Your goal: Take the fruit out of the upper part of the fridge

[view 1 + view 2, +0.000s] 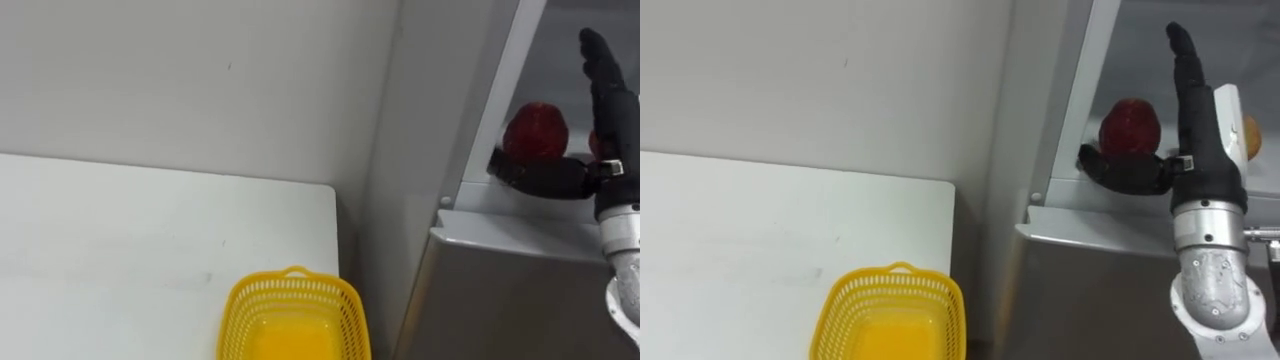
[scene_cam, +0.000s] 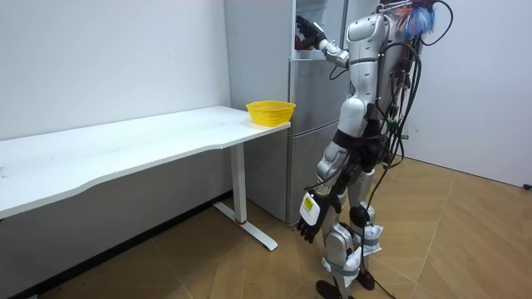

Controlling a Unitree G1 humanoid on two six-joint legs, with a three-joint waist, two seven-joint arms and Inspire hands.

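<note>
The yellow basket sits at the end of the white table, beside the fridge. In the open upper compartment a red apple lies just left of the right hand, above its thumb; I cannot tell whether they touch. The right eye view also shows an orange-yellow fruit right of the hand. In the room view the left hand hangs by the robot's thigh. The right hand is spread wide, fingers straight up, thumb out sideways, grasping nothing.

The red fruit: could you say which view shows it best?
Right eye view: the red fruit sits clear above the right hand's thumb. The left eye view shows it similarly; the room view, too small to tell.
</note>
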